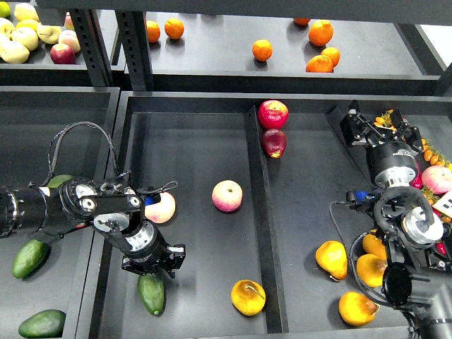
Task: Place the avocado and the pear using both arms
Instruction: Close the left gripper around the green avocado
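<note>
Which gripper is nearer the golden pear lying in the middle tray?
Left. The left gripper is just left of the golden pear; the right gripper is far up-right.

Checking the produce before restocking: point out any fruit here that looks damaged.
The pear lying near the front of the middle tray looks sound: the brownish mark at its upper right is its stem and the hollow around it. Beside it, the avocado under the left gripper looks intact.
</note>
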Available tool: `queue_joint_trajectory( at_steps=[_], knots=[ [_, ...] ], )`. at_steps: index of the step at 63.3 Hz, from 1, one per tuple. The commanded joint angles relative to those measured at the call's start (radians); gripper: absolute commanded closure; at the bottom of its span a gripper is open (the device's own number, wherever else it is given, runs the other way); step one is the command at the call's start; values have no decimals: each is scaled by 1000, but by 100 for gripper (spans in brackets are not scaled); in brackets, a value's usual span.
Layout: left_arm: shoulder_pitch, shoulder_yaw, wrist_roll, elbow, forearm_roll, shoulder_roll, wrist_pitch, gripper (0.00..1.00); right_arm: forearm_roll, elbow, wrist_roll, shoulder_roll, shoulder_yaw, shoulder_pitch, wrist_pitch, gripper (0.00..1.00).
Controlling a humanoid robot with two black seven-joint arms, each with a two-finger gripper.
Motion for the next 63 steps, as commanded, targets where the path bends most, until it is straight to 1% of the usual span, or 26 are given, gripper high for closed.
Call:
queue_joint_trajectory(
  at_steps=[1,2,3,4,5,6,12,17,19,21,63],
  knots=[
    [0,7,0,0,4,0,0,50,0,2,0,0,-2,-2,0,0],
    [-2,7,0,0,6,0,0,46,0,0,0,0,-2,-2,0,0],
    [-2,8,0,0,9,0,0,35,0,0,0,0,-2,-2,0,0],
    [-2,8,0,0,9,0,0,32,0,0,0,0,-2,-2,0,0],
    [-3,10,0,0,9,-2,0,26,0,0,0,0,-3,-3,0,0],
    [-5,10,0,0,9,-2,0,23,0,0,0,0,-3,-2,0,0],
    [-18,13,0,0,9,0,0,15,0,0,0,0,-5,-3,0,0],
    [-20,13,0,-2,9,0,0,11,0,0,0,0,-6,-3,0,0],
    [-25,13,0,-3,9,0,0,8,0,0,0,0,-6,-3,0,0],
    [-35,23,0,-3,9,0,0,2,0,0,0,0,-6,-3,0,0],
    [-25,96,0,-5,1,13,0,2,0,0,-1,0,-6,-9,11,0]
  ],
)
